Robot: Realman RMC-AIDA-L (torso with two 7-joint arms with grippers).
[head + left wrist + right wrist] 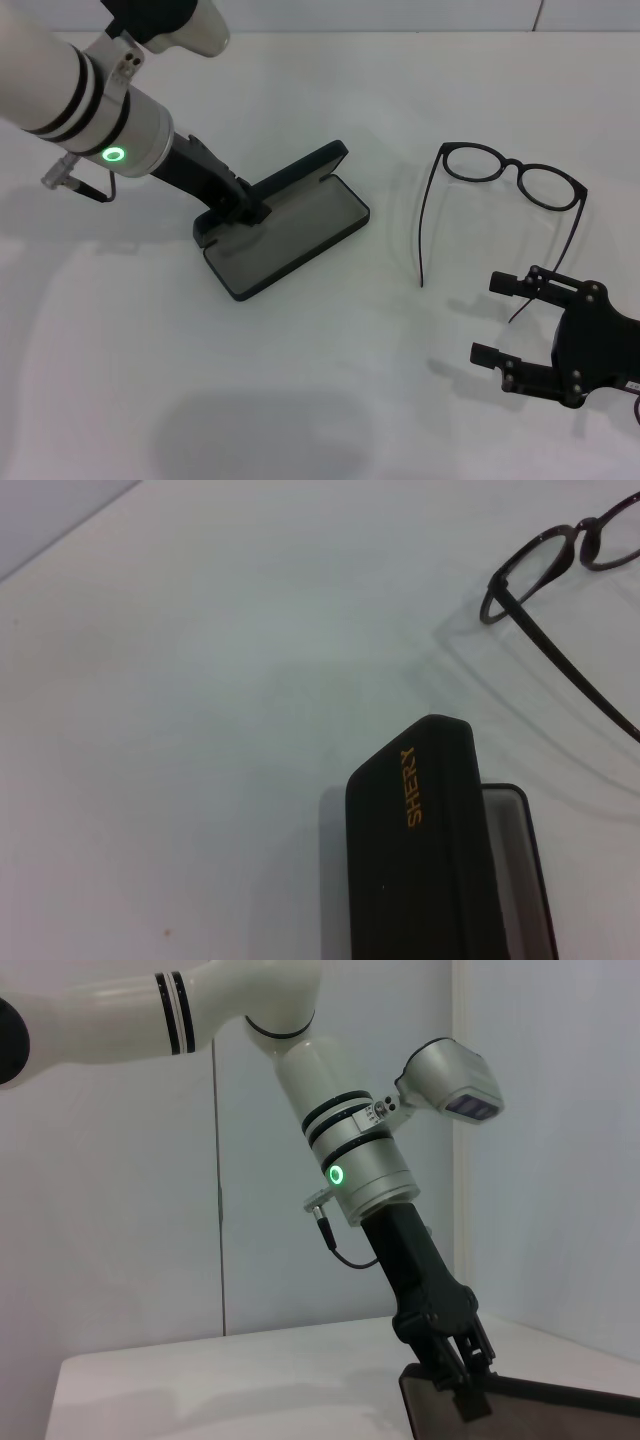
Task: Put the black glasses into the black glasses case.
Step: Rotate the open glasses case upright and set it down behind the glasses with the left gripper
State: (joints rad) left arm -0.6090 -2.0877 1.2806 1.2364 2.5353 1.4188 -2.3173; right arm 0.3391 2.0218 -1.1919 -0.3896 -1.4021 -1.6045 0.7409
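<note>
- While the left gripper [250, 207] closes on the raised lid of the black glasses case [290, 225], the tray lies open, grey lining up, left of centre on the white table [330, 380].
- Left claw looks half open around the lid edge, still closing; the right wrist view shows its fingers [462, 1375] parted astride the lid rim. Lid stands steeply upright, "SHERY" lettering [409, 786] visible on its outer face.
- Black glasses [505, 190] sit on the table to the right of the case, well apart from it, temple arms unfolded and pointing toward the robot, lenses at the far side.
- Right gripper [498, 318] hovers near the glasses on the robot's side, just beside the right temple tip, jaws released and holding nothing.
- Step in hand, as I read it: left arm grips the lid.
- Suggested approach for the glasses: grip at the bridge or one rim rather than a temple; temples are thin and will likely flex or swing.
- Come in from above, jaws straddling the frame, close gently; lenses could slip or smudge.
- Open temples probably make it too wide for the tray; expect to fold them or lay it in at an angle.
- Left should hold the lid steady; a dropped lid blocks the insert.
</note>
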